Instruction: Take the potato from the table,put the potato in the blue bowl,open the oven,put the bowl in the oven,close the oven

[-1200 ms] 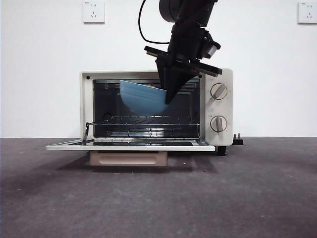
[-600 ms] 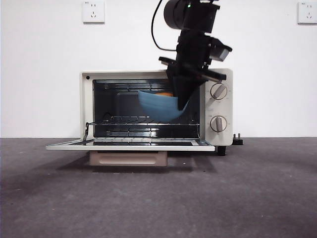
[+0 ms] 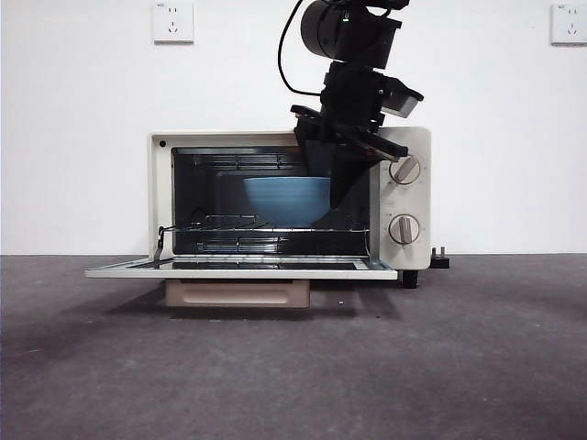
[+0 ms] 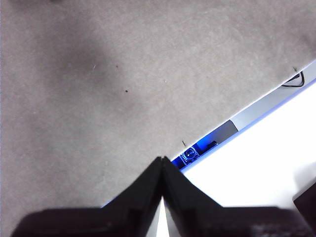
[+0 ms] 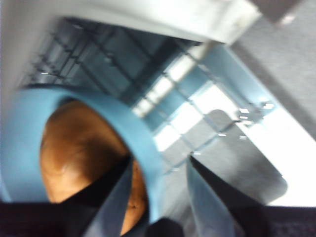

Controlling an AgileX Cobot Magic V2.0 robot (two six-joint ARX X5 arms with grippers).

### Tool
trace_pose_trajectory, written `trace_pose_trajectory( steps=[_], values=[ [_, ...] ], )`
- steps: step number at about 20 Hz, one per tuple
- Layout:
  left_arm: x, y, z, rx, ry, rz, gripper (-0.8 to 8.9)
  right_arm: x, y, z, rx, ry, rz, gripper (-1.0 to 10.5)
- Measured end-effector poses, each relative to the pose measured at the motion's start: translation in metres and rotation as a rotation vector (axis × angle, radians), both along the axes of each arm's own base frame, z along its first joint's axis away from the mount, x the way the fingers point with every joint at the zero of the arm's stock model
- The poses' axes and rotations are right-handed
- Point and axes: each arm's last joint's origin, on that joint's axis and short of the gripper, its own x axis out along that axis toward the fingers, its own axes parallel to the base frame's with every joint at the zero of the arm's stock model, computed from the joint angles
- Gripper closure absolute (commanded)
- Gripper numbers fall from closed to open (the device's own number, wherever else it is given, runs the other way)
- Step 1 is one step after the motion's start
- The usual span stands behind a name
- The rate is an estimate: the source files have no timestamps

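The cream-white oven (image 3: 275, 137) stands open, its door (image 3: 238, 270) folded down flat. Level on the wire rack inside rests the blue bowl (image 3: 284, 197). My right gripper (image 3: 341, 194) reaches down to the bowl's right rim. In the right wrist view the gripper (image 5: 159, 159) is open and straddles the bowl rim (image 5: 133, 128), one jaw inside and one outside, with a gap to the rim. The orange-brown potato (image 5: 79, 153) lies in the bowl and is hidden in the front view. My left gripper (image 4: 162, 160) is shut and empty above the grey table (image 4: 98, 74).
The oven's two knobs (image 3: 405, 170) sit right beside my right arm. The beige door handle (image 3: 238, 292) hangs under the open door. A black plug (image 3: 440, 258) lies right of the oven. A white surface (image 4: 256, 168) borders the table near the left gripper.
The right gripper carried the tilted bowl rightward and deeper into the oven. The bowl now sits level on the rack, and the jaws have come off its rim.
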Motion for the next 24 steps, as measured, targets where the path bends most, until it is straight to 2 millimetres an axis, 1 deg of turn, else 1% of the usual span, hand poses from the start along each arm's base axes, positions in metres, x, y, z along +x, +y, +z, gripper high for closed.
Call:
trace_pose_trajectory(
  steps=[2, 7, 11, 13, 16, 19, 21, 24],
  values=[
    [0.0, 0.0, 0.0, 0.0, 0.0, -0.001, 8.19, 0.0, 0.0, 0.002, 0.002, -0.005, 0.001, 7.5],
    [0.002, -0.001, -0.001, 0.005, 0.009, -0.001, 8.19, 0.001, 0.001, 0.019, 0.017, -0.054, 0.019, 7.5],
    [0.003, -0.001, -0.001, 0.005, 0.01, -0.001, 8.19, -0.006, -0.003, 0.03, -0.028, -0.013, 0.054, 7.5],
    [0.003, -0.001, -0.001, 0.005, 0.01, -0.001, 8.19, -0.008, -0.005, 0.04, -0.06, -0.025, 0.077, 7.6],
    [0.003, -0.001, -0.001, 0.006, 0.009, -0.001, 8.19, -0.008, -0.005, 0.073, -0.071, -0.157, 0.177, 7.6],
    [0.004, -0.002, 0.0, -0.003, -0.007, -0.001, 8.19, -0.014, -0.009, 0.1, -0.114, -0.251, 0.274, 7.6],
    [0.006, -0.003, 0.001, -0.014, -0.029, -0.001, 8.19, -0.02, -0.013, 0.118, -0.179, -0.312, 0.34, 7.6],
    [0.009, -0.004, 0.002, -0.024, -0.05, -0.001, 8.19, -0.033, -0.024, 0.145, -0.352, -0.394, 0.441, 7.6]
  ],
)
